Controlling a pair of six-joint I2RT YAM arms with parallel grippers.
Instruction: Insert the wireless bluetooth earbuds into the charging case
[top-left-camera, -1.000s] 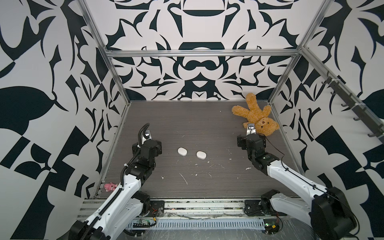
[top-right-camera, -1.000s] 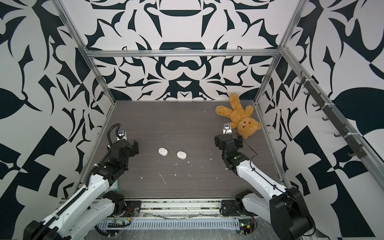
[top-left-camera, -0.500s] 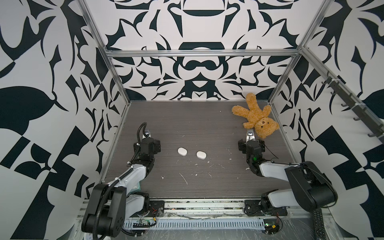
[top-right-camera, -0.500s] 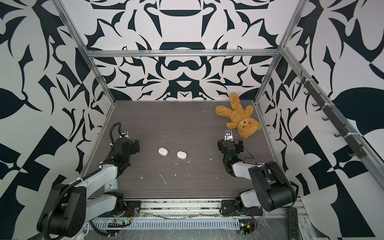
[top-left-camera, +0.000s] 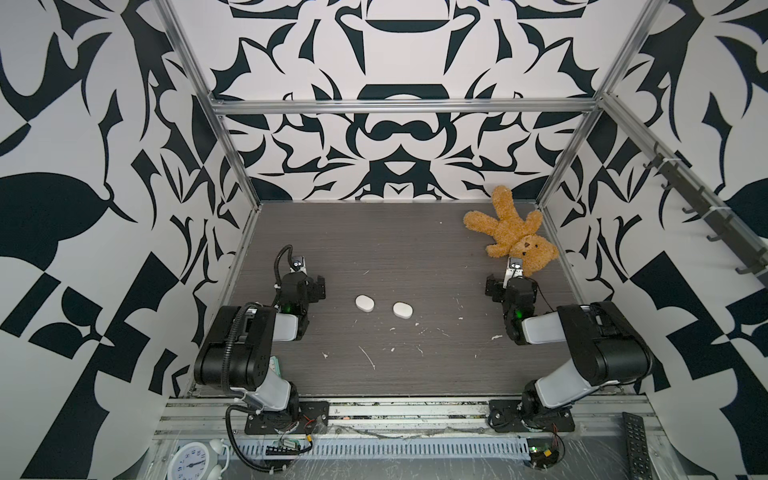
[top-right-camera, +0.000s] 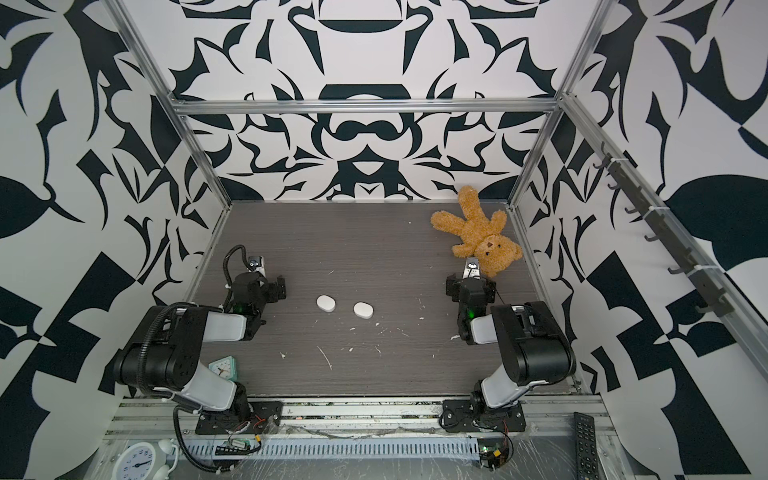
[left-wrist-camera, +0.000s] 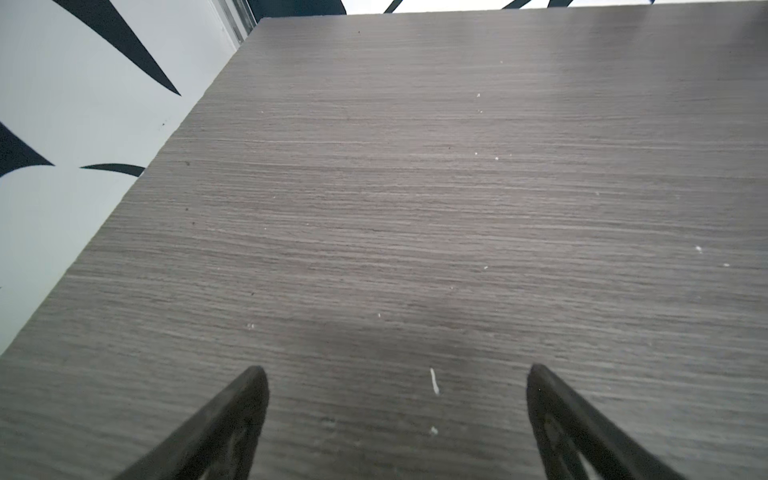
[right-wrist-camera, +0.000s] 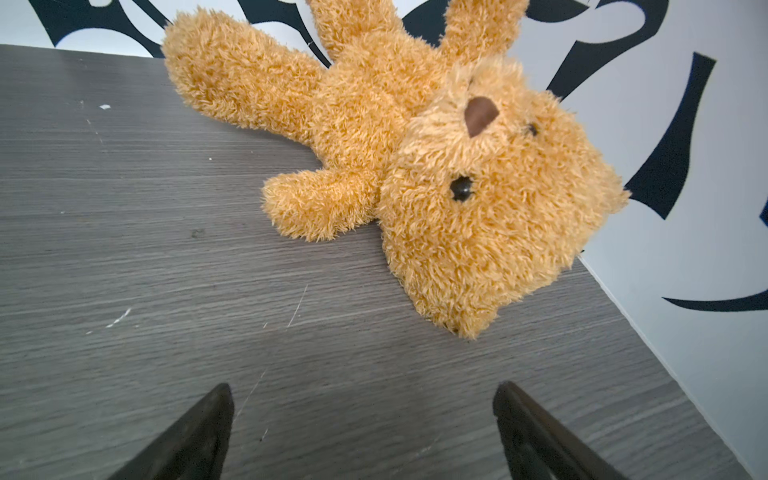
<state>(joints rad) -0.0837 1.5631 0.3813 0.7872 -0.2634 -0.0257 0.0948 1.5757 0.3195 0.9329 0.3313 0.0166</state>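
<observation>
Two white oval charging cases lie flat on the gray wooden table, in the middle of both top views. The left case and the right case sit near each other but do not touch. Both look smooth and shut on top. I cannot tell where the earbuds are. Small white bits are scattered on the table below the cases in the frame. They are too tiny to tell what each one is.

The left gripper is in the left part of the top views, well apart from the left case. In the left wrist view its two dark fingers are spread wide. Only bare table and a thin white fleck show between them. It holds nothing.

The right gripper is in the right part of the top views, well apart from the right case. Its fingers are spread wide too, with bare table between them, and it holds nothing. It points at a fuzzy brown teddy bear. The bear lies face up in the upper right corner of the table, near the gripper but not touching it.

At the bottom edge of a top view, off the table, are a white alarm clock and a black remote control.
</observation>
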